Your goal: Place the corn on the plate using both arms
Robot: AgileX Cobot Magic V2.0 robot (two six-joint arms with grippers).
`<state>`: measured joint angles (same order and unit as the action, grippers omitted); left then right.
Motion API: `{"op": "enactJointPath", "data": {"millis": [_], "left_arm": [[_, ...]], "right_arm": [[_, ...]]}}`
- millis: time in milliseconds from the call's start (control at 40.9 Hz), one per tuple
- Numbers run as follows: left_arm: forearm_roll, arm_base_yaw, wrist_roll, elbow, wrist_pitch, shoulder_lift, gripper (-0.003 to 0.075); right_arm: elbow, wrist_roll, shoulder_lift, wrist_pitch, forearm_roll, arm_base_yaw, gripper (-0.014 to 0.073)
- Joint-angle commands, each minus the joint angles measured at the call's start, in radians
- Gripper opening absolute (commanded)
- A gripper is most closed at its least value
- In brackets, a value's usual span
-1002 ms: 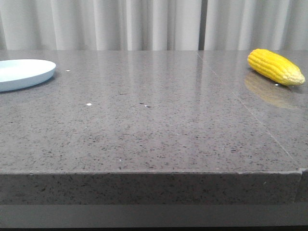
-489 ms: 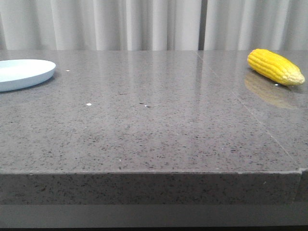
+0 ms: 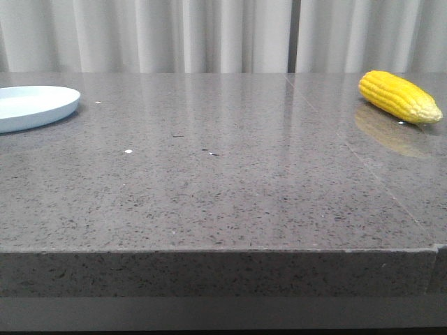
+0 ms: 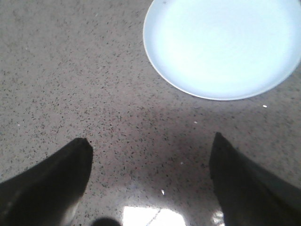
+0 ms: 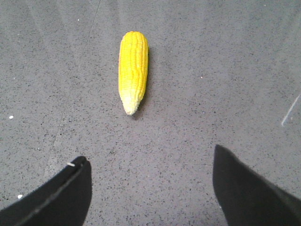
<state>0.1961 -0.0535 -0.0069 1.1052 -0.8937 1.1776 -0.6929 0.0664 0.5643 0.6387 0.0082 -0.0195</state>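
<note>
The bright yellow corn (image 3: 399, 96) lies on the grey table at the far right, its paler tip pointing right. In the right wrist view the corn (image 5: 133, 69) lies ahead of my right gripper (image 5: 149, 157), pale tip toward it, with bare table between them. That gripper is open and holds nothing. The pale blue-white plate (image 3: 31, 106) sits at the far left, cut by the frame edge. My left gripper (image 4: 150, 141) is open above bare table, with the plate (image 4: 225, 47) just ahead of its fingers. Neither arm shows in the front view.
The speckled grey stone table (image 3: 223, 181) has a seam (image 3: 349, 150) running diagonally on its right side and a front edge (image 3: 223, 249) near the camera. Pale curtains (image 3: 223, 35) hang behind the table. A few white specks (image 3: 128, 151) lie on the surface.
</note>
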Motion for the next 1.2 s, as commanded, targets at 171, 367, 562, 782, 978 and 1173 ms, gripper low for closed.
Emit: {"op": "enactJointPath", "data": {"millis": [171,367,562,782,978,1173], "left_arm": [[-0.391,-0.193,0.219,0.173,0.048,0.237,0.0514],[-0.587,-0.256,0.308,0.274,0.05,0.394,0.0514],[-0.608,-0.256,0.326,0.376,0.043,0.518,0.0514],[-0.645,-0.256,0.347,0.456,0.034,0.611,0.0514],[-0.654,-0.256,0.349,0.487,0.028,0.663,0.0513],[-0.654,-0.252,0.383,0.488,-0.003,0.69,0.0475]], "right_arm": [[-0.03,-0.009,0.011,-0.08,-0.008,0.002,0.0562],[-0.03,-0.009,0.011,-0.08,-0.008,0.002,0.0562],[-0.03,-0.009,0.011,-0.08,-0.008,0.002,0.0562],[-0.03,-0.009,0.011,-0.08,-0.008,0.002,0.0562],[-0.03,-0.009,0.011,-0.08,-0.008,0.002,0.0562],[-0.03,-0.009,0.011,-0.08,-0.008,0.002,0.0562]]}}
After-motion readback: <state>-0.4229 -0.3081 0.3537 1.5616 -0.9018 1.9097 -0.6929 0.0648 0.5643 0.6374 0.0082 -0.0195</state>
